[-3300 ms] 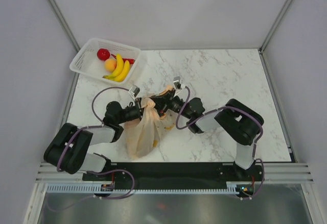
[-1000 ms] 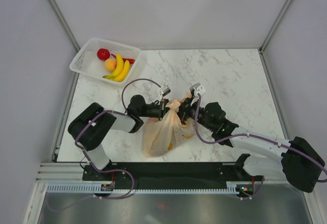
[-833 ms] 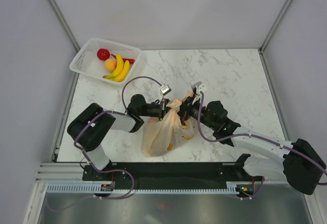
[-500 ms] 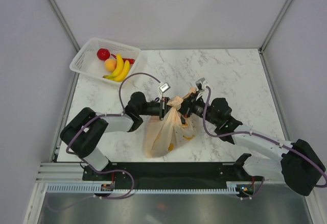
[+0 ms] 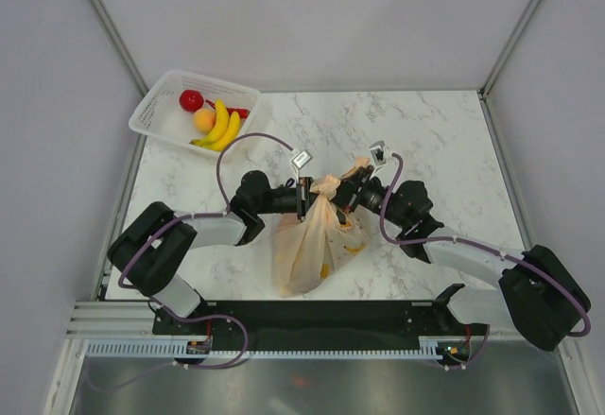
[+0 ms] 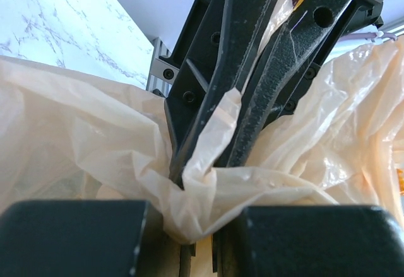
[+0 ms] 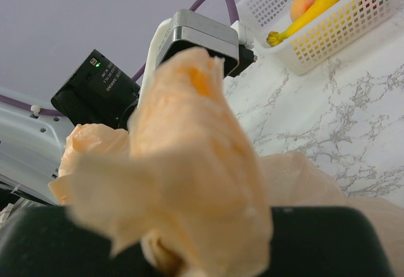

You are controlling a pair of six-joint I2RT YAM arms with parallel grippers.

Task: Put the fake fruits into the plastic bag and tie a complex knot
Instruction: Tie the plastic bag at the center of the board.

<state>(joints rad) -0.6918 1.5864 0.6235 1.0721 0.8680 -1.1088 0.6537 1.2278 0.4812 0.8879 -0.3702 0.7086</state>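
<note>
The plastic bag [image 5: 310, 238], thin peach-beige film, stands mid-table with its top bunched [image 5: 327, 186] between my two grippers; I cannot tell whether that bunch is a knot. My left gripper [image 5: 304, 198] is shut on the bag's film [image 6: 189, 223]. Facing it, my right gripper [image 5: 346, 194] is shut on a crumpled handle strip [image 7: 189, 163]. Yellow shapes [image 5: 324, 268] show through the bag. Fake fruits lie in the basket: a red apple [image 5: 191, 100], a peach [image 5: 203, 119], bananas [image 5: 223, 124] and a red chili [image 5: 240, 112].
The white lattice basket [image 5: 159, 111] sits at the table's far left corner and also shows in the right wrist view as basket [image 7: 341, 31]. Grey walls close in the table on three sides. A black rail [image 5: 321, 320] runs along the near edge.
Both grippers shifted slightly toward the right side with the bag's top still held. The right arm's elbow swung out toward the right wall, and the bag now stands taller and narrower.
</note>
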